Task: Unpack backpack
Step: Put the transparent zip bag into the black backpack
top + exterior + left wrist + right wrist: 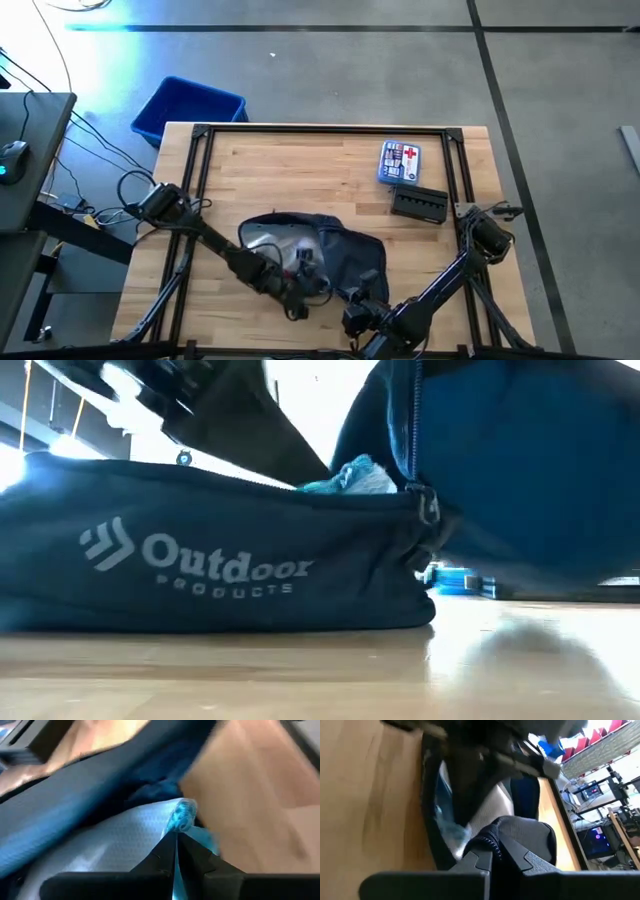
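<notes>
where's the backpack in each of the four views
High view: backpack at the table's front centre, between both arms.
Low view: fills the foreground, white logo facing the camera.
Left wrist view: navy fabric beyond the shut left gripper.
Right wrist view: dark fabric pinched by the right gripper.
Shared landmark: the pale crinkly item inside.

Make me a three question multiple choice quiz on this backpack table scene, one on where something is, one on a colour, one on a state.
1. Where is the first-aid pouch?
A. inside the backpack
B. on the table near its far right corner
C. in the bin

2. What colour is the bin beside the table?
A. red
B. blue
C. white

3. How is the left gripper?
A. wide open above the table
B. shut on a light blue item at the backpack
C. out of sight

Answers: 1 B, the high view shows it next to a black case. 2 B, it is bright blue. 3 B, the left wrist view shows the fingers pinching the light blue item.
</notes>
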Controlling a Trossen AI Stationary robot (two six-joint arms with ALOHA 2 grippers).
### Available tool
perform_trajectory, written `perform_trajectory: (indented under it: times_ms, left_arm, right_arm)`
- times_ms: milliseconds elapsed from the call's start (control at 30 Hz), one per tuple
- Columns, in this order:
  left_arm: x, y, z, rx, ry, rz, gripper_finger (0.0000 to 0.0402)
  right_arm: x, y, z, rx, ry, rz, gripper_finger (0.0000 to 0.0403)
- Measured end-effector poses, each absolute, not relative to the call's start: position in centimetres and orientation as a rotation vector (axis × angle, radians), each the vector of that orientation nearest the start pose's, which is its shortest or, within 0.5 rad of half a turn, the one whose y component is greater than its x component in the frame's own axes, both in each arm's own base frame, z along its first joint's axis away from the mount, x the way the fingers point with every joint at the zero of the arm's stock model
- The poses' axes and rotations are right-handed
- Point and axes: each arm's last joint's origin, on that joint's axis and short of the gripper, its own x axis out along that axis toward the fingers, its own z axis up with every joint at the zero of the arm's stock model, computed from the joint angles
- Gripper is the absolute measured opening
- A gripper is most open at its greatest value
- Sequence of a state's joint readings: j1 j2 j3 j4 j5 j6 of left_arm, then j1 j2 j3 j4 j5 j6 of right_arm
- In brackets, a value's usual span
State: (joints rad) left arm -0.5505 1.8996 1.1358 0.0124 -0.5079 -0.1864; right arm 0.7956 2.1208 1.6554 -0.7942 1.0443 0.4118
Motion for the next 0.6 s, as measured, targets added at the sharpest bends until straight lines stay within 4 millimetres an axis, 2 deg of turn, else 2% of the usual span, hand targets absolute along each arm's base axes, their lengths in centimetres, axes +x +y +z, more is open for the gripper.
perform_trajectory:
  times_ms: [133, 333, 400, 500, 600]
  left_arm:
    - [34.5, -18.9, 15.9, 0.174, 0.666, 0.011, 0.0]
    - [35.5, -18.2, 12.3, 0.151, 0.748, 0.012, 0.0]
    - [35.9, -18.0, 11.7, 0.123, 0.759, -0.027, 0.0]
    - [36.0, -17.9, 11.8, 0.076, 0.769, -0.075, 0.0]
    - [35.7, -18.2, 13.3, 0.046, 0.754, -0.129, 0.0]
  right_arm:
    - [32.0, 29.5, 19.6, -0.616, 0.659, -0.329, 0.0]
    - [32.3, 30.3, 20.0, -0.64, 0.612, -0.282, 0.0]
    - [32.4, 30.5, 20.0, -0.652, 0.606, -0.272, 0.0]
    - [32.3, 30.4, 20.0, -0.663, 0.602, -0.283, 0.0]
    - [32.1, 30.3, 19.9, -0.659, 0.615, -0.293, 0.0]
